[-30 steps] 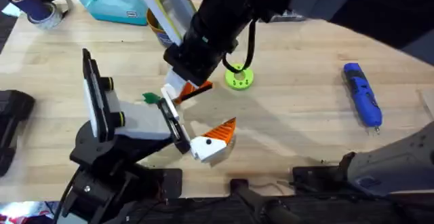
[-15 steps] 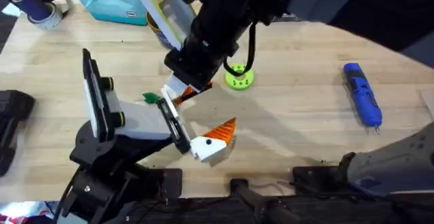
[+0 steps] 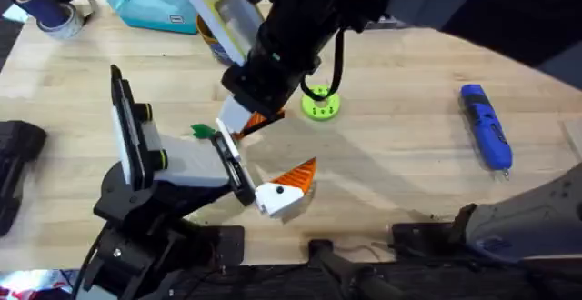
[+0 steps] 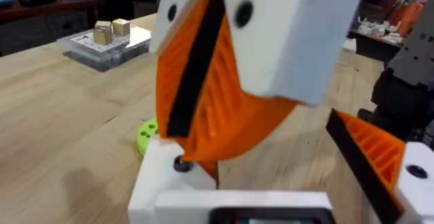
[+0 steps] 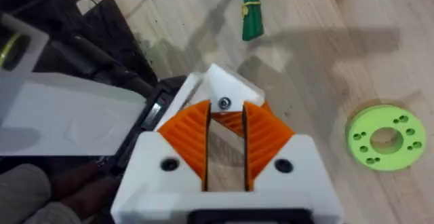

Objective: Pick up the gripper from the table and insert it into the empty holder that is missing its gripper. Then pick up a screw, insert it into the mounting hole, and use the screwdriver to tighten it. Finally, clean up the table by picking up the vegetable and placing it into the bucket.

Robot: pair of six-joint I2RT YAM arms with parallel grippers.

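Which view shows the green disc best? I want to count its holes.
The right wrist view: the green disc lies face-up, holes visible. Overhead, it is partly covered by the arm; the left wrist view catches an edge.

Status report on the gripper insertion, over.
Right gripper opening by gripper piece, at holder rail. Piece seems not seated yet. Vegetable lies near rail, screwdriver far off.

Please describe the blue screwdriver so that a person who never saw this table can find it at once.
Look at the wooden table, on its right side, far from the holder at the left. There the screwdriver lies alone and flat. It is a slim, bright blue, pen-shaped tool with a thin metal tip, unlike the round green disc near the middle.
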